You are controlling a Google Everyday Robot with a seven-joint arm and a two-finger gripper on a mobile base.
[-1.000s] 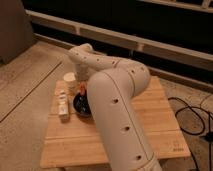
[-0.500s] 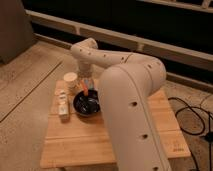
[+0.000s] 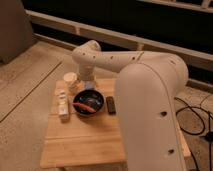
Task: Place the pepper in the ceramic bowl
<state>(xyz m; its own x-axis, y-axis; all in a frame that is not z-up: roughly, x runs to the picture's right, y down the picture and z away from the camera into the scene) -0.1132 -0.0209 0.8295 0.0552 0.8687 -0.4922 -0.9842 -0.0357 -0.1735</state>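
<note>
The dark ceramic bowl (image 3: 98,100) sits on the left half of a small wooden table (image 3: 85,140). The red-orange pepper (image 3: 85,106) lies inside it, across the bottom towards the left side. My gripper (image 3: 89,85) hangs well above the bowl's far rim, at the end of the white arm that bends down from an elbow (image 3: 87,52). It is apart from the pepper.
A cream cup (image 3: 70,80) stands behind and left of the bowl. A white bottle-like object (image 3: 62,103) lies along the table's left edge. A small black block (image 3: 111,105) lies right of the bowl. My big white forearm (image 3: 150,100) covers the table's right side. Cables (image 3: 192,120) run over the floor at right.
The forearm has swung to the right and uncovered the bowl. The pepper now shows lying inside the bowl, with the gripper above the far rim.
</note>
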